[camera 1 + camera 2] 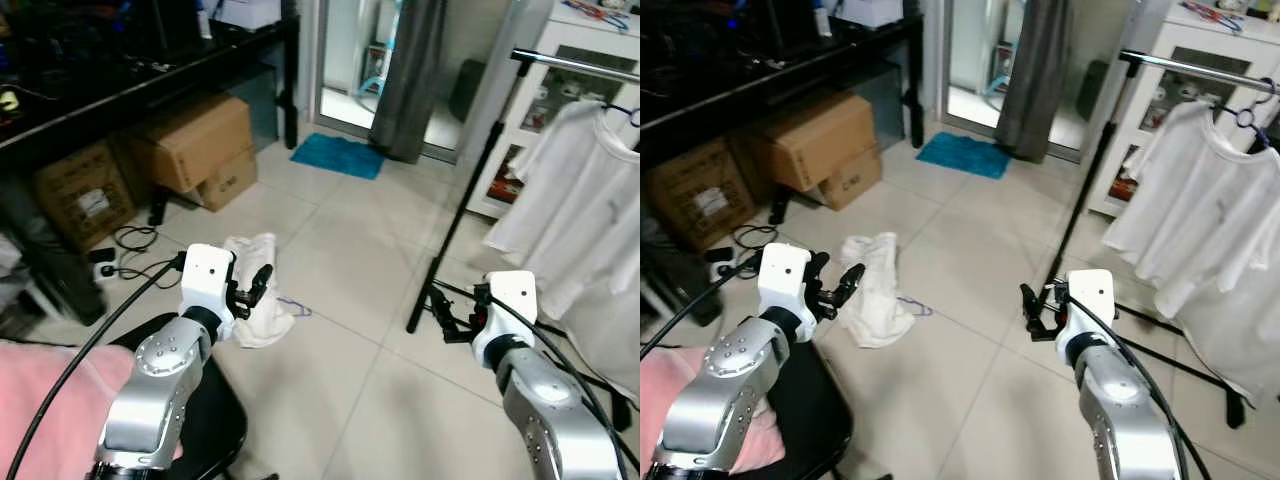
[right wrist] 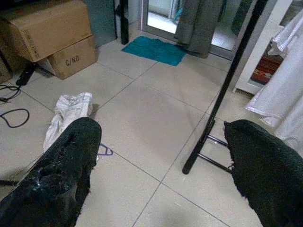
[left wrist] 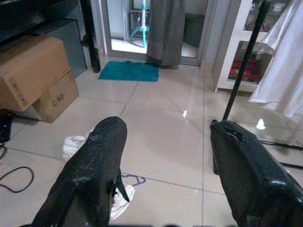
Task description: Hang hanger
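Observation:
A thin purple hanger point(image 1: 291, 304) lies on the tiled floor, partly tucked under a crumpled white cloth point(image 1: 262, 300). My left gripper point(image 1: 258, 284) is held above the cloth with its fingers open and nothing in them; between its fingers the hanger point(image 3: 133, 179) shows on the floor below. My right gripper point(image 1: 452, 316) is open and empty too, raised near the foot of the black clothes rack point(image 1: 455, 225). A white shirt point(image 1: 588, 200) hangs on a dark hanger from the rack's top bar point(image 1: 585, 64) at the right.
Cardboard boxes point(image 1: 195, 140) stand under a black table point(image 1: 150, 75) at the left, with cables point(image 1: 135, 245) on the floor. A teal mat point(image 1: 338, 155) lies by the doorway. A black chair point(image 1: 215, 420) with pink cloth point(image 1: 50, 410) is at my left. A white cabinet point(image 1: 560, 70) stands behind the rack.

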`<state>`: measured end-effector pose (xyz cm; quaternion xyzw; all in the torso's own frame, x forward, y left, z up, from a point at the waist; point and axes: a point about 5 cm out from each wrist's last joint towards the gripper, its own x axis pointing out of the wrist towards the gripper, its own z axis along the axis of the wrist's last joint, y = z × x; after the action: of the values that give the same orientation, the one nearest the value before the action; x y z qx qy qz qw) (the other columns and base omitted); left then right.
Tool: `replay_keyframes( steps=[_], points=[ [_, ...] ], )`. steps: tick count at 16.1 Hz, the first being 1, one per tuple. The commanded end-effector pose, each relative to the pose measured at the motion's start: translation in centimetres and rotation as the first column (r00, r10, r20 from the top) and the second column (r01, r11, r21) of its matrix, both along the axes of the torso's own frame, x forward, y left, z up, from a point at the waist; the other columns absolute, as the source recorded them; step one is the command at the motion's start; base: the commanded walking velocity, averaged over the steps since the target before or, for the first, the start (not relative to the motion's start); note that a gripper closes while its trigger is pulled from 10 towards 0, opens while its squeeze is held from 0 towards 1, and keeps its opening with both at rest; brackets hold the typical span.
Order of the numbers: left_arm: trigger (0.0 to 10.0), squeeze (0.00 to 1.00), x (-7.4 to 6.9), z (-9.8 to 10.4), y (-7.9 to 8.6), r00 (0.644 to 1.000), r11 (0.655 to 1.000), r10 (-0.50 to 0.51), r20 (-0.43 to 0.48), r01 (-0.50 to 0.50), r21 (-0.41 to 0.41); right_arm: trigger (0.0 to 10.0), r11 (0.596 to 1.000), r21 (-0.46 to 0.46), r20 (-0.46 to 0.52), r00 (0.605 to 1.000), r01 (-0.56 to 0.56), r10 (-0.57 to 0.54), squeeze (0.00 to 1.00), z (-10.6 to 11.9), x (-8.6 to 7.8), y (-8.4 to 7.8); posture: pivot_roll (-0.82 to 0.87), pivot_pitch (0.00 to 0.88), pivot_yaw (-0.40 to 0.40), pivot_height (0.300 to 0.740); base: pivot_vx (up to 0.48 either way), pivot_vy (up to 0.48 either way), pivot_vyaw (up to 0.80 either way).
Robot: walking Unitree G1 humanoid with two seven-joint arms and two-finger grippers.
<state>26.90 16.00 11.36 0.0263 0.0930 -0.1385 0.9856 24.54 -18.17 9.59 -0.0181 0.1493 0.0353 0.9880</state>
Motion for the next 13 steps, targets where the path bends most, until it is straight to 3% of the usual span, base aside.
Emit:
replay_keyframes(
  steps=[1, 4, 8, 13],
  points=[
    [10.0, 0.00, 0.09, 0.10, -0.22, 1.000, 1.000, 0.005, 0.008, -0.005, -0.024, 10.0, 1.000, -0.024, 0.007, 1.000, 0.015, -0.015, 0.00, 0.25, 0.09, -0.38, 0.01, 0.023, -0.021, 0.740, 0.000, -0.304, 0.00],
    [10.0, 0.00, 0.27, 0.24, -0.01, 0.999, 0.999, 0.045, 0.031, -0.045, 0.018, 10.0, 0.999, -0.035, 0.013, 1.000, 0.010, -0.010, 0.00, 0.37, 0.24, -0.32, 0.01, 0.021, -0.028, 0.740, 0.000, 0.000, 0.00],
    [10.0, 0.00, 0.30, 0.57, -0.24, 0.999, 1.000, 0.013, 0.047, -0.013, -0.008, 10.0, 0.999, -0.032, 0.037, 0.999, 0.009, -0.008, 0.00, 0.65, 0.48, -0.21, 0.01, 0.018, -0.031, 0.740, 0.000, 0.000, 0.00],
    [10.0, 0.00, 0.43, 0.61, -0.28, 0.999, 1.000, 0.009, 0.051, -0.007, -0.028, 10.0, 0.999, -0.031, 0.044, 0.999, 0.010, -0.009, 0.00, 0.77, 0.63, -0.26, 0.01, 0.012, -0.030, 0.740, 0.245, 0.000, -0.75]
  ],
)
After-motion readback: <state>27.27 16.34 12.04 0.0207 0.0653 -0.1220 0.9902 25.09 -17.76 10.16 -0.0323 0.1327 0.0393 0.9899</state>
